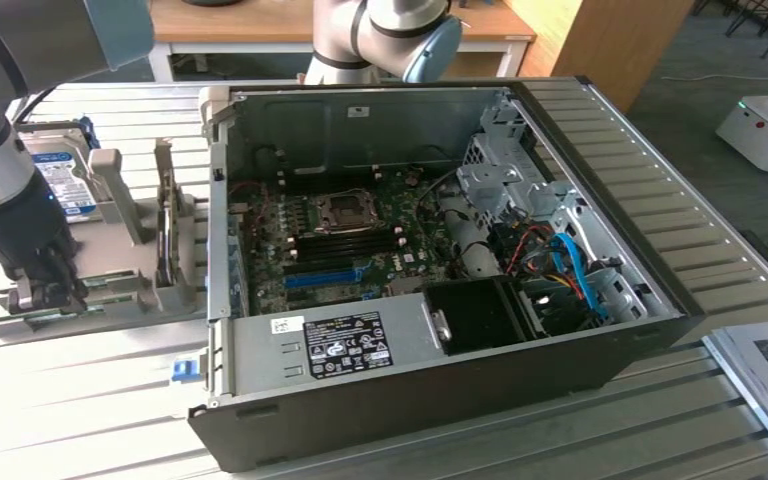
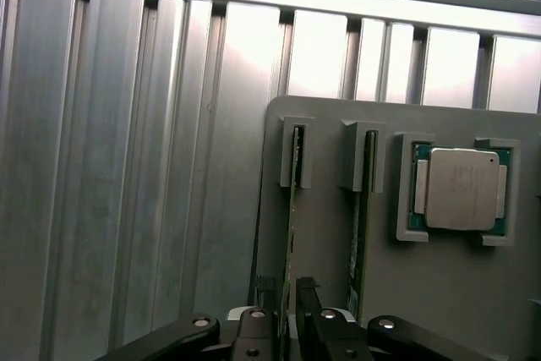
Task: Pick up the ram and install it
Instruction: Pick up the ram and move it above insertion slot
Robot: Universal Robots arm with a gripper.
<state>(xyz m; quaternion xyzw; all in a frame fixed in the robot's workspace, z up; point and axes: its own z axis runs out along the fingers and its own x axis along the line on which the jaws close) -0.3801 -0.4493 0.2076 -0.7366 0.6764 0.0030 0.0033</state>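
Observation:
Two green ram sticks stand on edge in the slots of a grey holder (image 2: pixel 330 234). The ram (image 2: pixel 292 209) nearer the holder's edge runs down between my gripper's fingertips; the second ram stick (image 2: pixel 362 209) stands beside it. My gripper (image 2: pixel 287 310) is open around the first stick, which still sits in its slot. In the exterior view my gripper (image 1: pixel 48 290) reaches down into the grey holder (image 1: pixel 117 285) on the exterior view's left, beside the open computer case (image 1: pixel 424 400). The motherboard (image 1: pixel 337 235) lies exposed inside the case.
A processor chip (image 2: pixel 461 188) sits in a pocket of the holder next to the sticks. A silver hard drive (image 1: pixel 61 170) with a blue-white label stands behind my arm. The ribbed metal table (image 2: pixel 127 166) surrounds the holder. Cables and a drive cage (image 1: pixel 544 250) fill the case's right side.

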